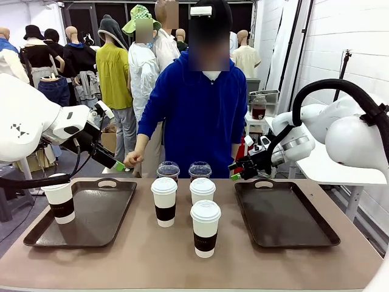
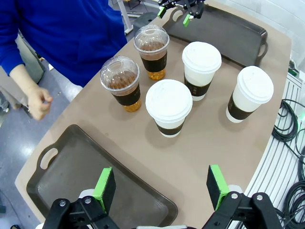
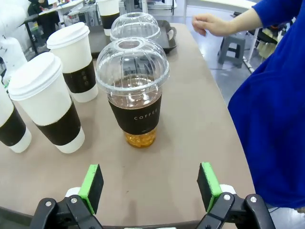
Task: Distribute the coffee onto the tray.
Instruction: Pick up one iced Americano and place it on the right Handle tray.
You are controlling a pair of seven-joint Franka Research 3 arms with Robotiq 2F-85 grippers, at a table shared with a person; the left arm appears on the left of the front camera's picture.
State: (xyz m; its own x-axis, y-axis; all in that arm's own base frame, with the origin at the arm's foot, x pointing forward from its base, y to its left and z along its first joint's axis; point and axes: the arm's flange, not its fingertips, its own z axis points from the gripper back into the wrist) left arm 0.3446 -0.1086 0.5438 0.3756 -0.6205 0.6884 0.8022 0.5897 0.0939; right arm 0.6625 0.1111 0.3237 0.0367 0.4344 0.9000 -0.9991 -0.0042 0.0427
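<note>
Left gripper (image 2: 160, 187): jaws stood wide apart and empty, hanging over the near edge of the left tray (image 2: 71, 171) and touching nothing.
Right gripper (image 3: 150, 187): spread wide and empty, it pointed at the nearer iced coffee (image 3: 135, 95) with a clear gap between them.
Iced coffees (image 1: 168, 171): both stood upright with domes up, side by side at the far edge of the table (image 1: 152, 258).
Three paper cups (image 1: 205, 228): upright with lids up, they were clustered on the table between the left tray and the right tray (image 1: 285, 216).
Fourth paper cup (image 1: 61, 202): upright in the left tray's left corner.
Person's hand (image 1: 132, 159): loosely curled by the far edge.
</note>
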